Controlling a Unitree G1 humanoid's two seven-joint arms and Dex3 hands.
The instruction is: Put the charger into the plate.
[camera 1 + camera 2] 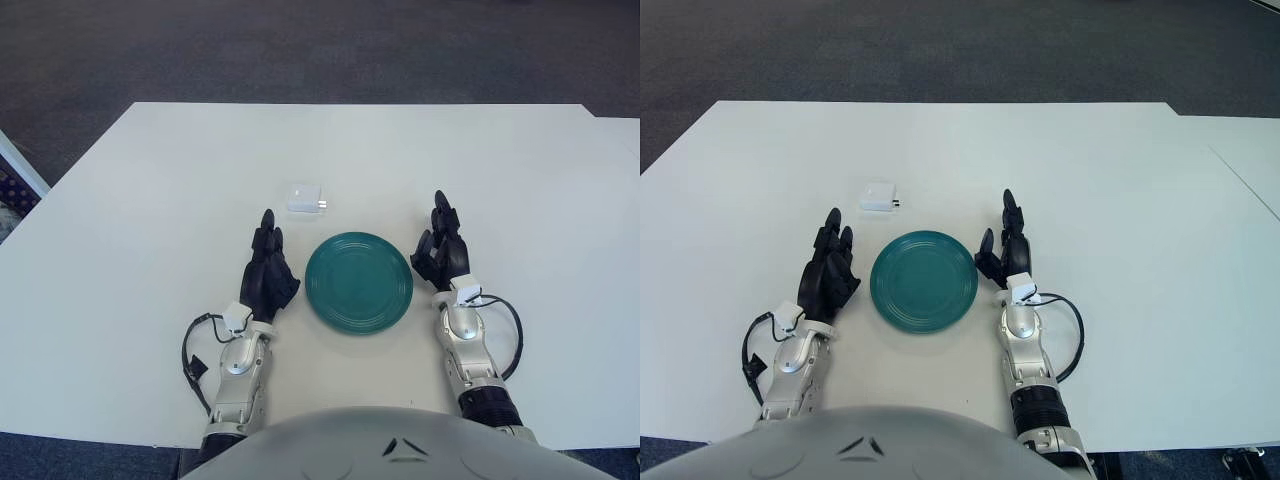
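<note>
I see the small white boxy charger (306, 198) on the white surface (150, 200), just past the round green plate (359, 281), up and a bit right of my left hand (268, 272) (the nearer one). Its fingers (266, 237) are straight, holding nothing. My right hand (441, 252) waits right of the plate.

The counter (150, 250) is a smooth, matt white surface. On it the teal plate (359, 282) looks glazed, with a soft sheen and fine concentric ridges. Beyond the plate, the charger (304, 198) is smooth white plastic (its prongs look metallic). The left hand (268, 272) and right hand (441, 250) are matt black; the forearms below them are silvery, satin metal. The floor (320, 50) is rough dark carpet.
</note>
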